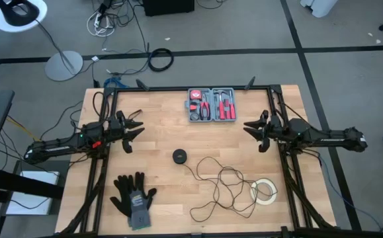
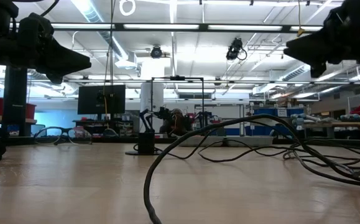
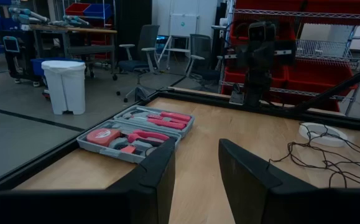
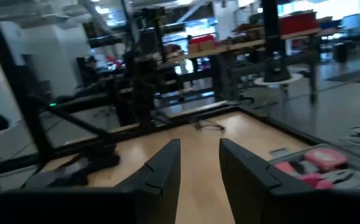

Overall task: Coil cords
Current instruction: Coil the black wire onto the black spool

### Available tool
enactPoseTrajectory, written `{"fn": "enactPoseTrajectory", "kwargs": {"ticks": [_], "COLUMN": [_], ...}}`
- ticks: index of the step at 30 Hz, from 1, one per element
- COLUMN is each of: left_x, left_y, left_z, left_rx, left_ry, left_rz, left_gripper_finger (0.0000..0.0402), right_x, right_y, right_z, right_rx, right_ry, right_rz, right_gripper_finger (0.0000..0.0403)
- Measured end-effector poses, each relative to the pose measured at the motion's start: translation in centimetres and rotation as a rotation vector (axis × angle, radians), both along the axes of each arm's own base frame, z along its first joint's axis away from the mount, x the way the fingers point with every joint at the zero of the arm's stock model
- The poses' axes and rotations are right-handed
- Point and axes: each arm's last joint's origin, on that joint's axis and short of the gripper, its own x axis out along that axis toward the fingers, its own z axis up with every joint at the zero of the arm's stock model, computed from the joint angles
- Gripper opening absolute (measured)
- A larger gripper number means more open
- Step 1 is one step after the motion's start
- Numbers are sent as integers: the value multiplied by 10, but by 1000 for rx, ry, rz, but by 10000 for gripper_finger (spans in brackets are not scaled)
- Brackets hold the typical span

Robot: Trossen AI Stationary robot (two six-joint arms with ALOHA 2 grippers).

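From above, the left gripper (image 1: 135, 129) hung over the left side of the wooden counter (image 1: 158, 112) and the right gripper (image 1: 252, 129) over the right side, both pointing inward and holding nothing. The cord (image 1: 224, 188) sprawled in loose, tangled loops on the near right part of the counter, well apart from both grippers; one run led to its round black puck (image 1: 180, 156) near the middle. A white tape roll (image 1: 265, 191) lay touching the tangle, black gloves (image 1: 133, 197) sat near the left front, and an open tool case (image 1: 212, 105) rested along the far edge. No coiling seemed begun; the left arm was still and the right arm moving, both clear of the work.

At counter height, the cord's loops (image 2: 229, 140) arched up off the wood, stiff enough to hold their curve. Behind stood a workshop with ceiling strip lights and a monitor.

The left wrist view showed its fingers (image 3: 161, 171) parted with empty space between, facing the tool case and the tangle beyond.

The right wrist view showed its fingers (image 4: 164, 165) likewise apart and empty, above bare wood.
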Motion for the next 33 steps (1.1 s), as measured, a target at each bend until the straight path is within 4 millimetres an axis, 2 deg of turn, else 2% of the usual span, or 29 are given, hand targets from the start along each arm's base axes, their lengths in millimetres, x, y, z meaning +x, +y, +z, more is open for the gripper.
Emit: {"fn": "enactPoseTrajectory", "kwargs": {"ticks": [7,10,15,20,24,33], "left_x": [0,0,0,0,0,0], "left_y": [0,0,0,0,0,0], "left_z": [0,0,0,0,0,0], "left_rx": [0,0,0,0,0,0], "left_ry": [0,0,0,0,0,0], "left_rz": [0,0,0,0,0,0], "left_gripper_finger": [128,128,128,128,128,128], "right_x": [27,47,89,134,168,233], "right_y": [-3,-4,-10,-19,-28,-37], "right_z": [23,31,34,25,10,-33], "right_rx": [5,27,160,321,403,531], "right_ry": [247,330,443,548,615,577], "right_rz": [-54,-57,-94,-50,27,171], "right_gripper_finger": [131,141,160,182,198,217]}}
